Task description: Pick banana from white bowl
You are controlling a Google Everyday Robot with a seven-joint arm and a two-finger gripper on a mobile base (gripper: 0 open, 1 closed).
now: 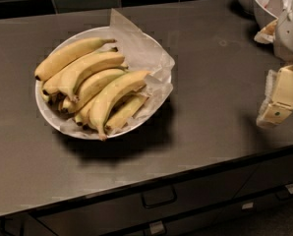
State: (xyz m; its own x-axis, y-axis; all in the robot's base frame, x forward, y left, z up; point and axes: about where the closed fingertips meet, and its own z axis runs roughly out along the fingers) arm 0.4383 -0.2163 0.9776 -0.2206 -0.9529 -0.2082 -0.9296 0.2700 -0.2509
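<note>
The white bowl (pixel 49 120) stands on the left half of a dark counter, lined with crumpled white paper (pixel 139 41). It holds several yellow bananas. The banana (pixel 114 95), long, thick and curved, lies on top at the front right of the pile, with its dark tip pointing to the bowl's front rim. My gripper (pixel 280 100), cream and white, hangs at the right edge of the view above the counter. It is well to the right of the bowl and touches nothing.
Two smaller, deeper white bowls (pixel 267 4) stand at the back right corner, just behind my arm. A dark tiled wall runs along the back. The counter's front edge (pixel 151 178) runs diagonally below the bowl, with drawers and a handle (pixel 159 199) underneath.
</note>
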